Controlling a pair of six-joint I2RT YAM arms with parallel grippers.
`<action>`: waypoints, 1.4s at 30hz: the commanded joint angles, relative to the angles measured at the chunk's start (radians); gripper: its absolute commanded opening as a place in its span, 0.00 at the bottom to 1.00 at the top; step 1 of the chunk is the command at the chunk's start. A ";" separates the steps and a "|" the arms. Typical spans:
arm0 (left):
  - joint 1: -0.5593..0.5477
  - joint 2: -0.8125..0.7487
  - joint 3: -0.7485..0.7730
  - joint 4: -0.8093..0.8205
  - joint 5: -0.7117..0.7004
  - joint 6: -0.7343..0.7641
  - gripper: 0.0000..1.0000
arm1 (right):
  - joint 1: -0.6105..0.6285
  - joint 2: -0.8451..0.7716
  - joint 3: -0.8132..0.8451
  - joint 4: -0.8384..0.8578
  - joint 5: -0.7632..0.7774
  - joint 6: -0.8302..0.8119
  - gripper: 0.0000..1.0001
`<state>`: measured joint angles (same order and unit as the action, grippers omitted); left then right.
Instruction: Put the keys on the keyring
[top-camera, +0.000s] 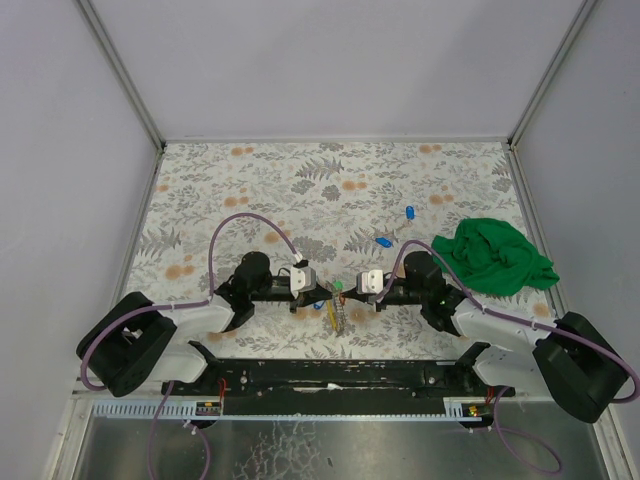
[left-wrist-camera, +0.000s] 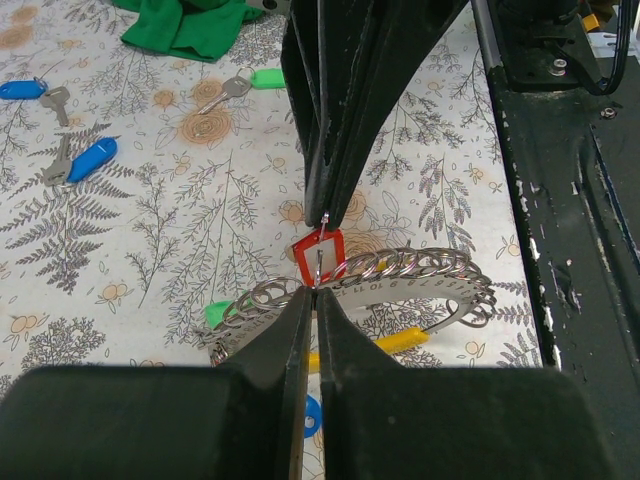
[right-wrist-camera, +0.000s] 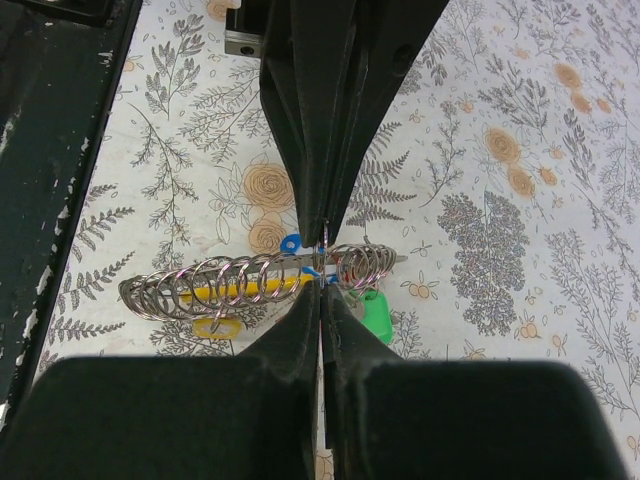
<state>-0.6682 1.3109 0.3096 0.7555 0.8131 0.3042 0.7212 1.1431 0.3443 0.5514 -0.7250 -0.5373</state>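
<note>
Both jaws are pinched narrow: your left gripper (left-wrist-camera: 312, 300) and right gripper (right-wrist-camera: 322, 295) hold the keyring (left-wrist-camera: 420, 275) between them at mid-table (top-camera: 300, 180), its long axis crosswise to them. The loose blue-tagged keys (top-camera: 383, 242) lie beyond, nearer the right gripper.

Floral grey-orange tablecloth (top-camera: 300, 180); green cloth (top-camera: 495, 257); blue-tagged keys (left-wrist-camera: 80, 160); silvery keyring (left-wrist-camera: 420, 270).

Shiny metal keyring (left-wrist-camera: 420, 270), glossy plastic tag (left-wrist-camera: 332, 252), matt green cloth (top-camera: 495, 255)
</note>
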 joint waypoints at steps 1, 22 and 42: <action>-0.007 -0.003 0.002 0.088 0.028 -0.002 0.00 | 0.012 0.004 0.015 0.063 -0.017 0.019 0.00; -0.006 -0.005 0.001 0.091 0.019 -0.009 0.00 | 0.012 0.015 0.030 0.048 -0.051 0.035 0.00; -0.007 0.000 0.003 0.095 0.025 -0.013 0.00 | 0.012 0.009 0.022 0.072 -0.016 0.050 0.00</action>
<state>-0.6682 1.3128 0.3096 0.7631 0.8299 0.2989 0.7212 1.1610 0.3443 0.5747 -0.7486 -0.4965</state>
